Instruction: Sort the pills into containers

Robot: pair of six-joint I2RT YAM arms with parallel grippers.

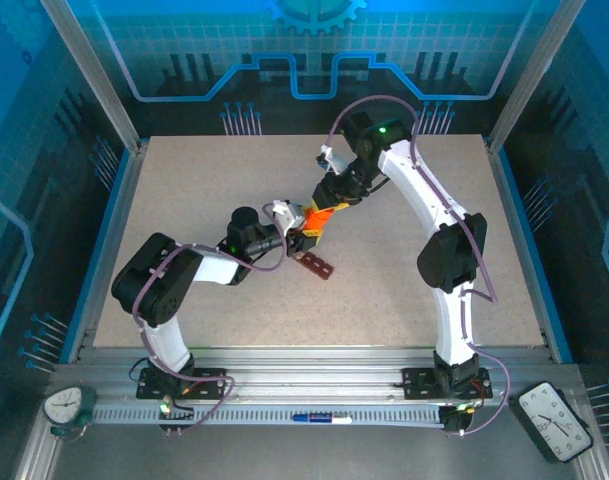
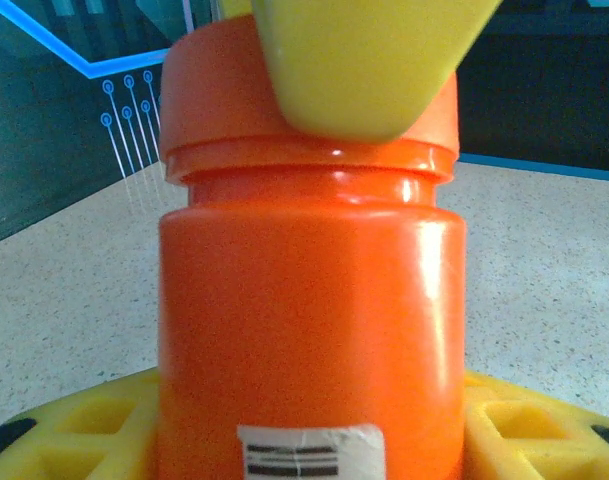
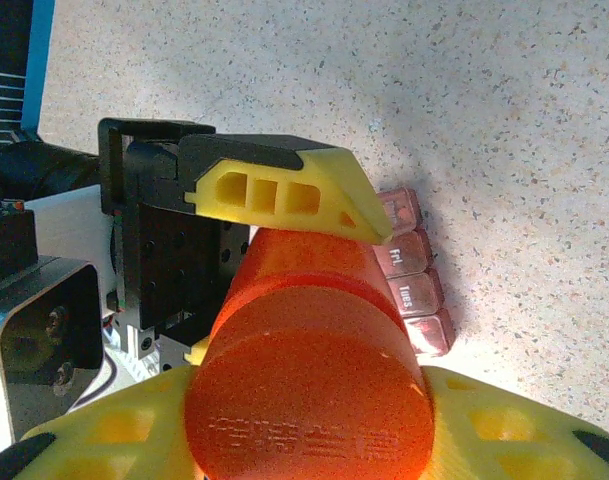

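An orange pill bottle (image 1: 319,222) hangs above the middle of the table between both arms. My left gripper (image 2: 309,445) is shut on its body (image 2: 309,300), a yellow finger (image 2: 74,430) on each side. My right gripper (image 3: 304,435) is opening around the bottle's orange cap (image 3: 304,400), and one of its fingers (image 2: 364,60) lies over the cap in the left wrist view. The containers (image 3: 414,270), a reddish-brown strip of day-labelled compartments with lids down, lie on the table just beside and below the bottle (image 1: 317,265). The pills are out of view.
The speckled table (image 1: 414,290) has free room all around the strip. Metal frame posts and blue walls (image 1: 104,90) enclose the workspace. The left gripper's finger (image 3: 274,190) crosses over the bottle in the right wrist view.
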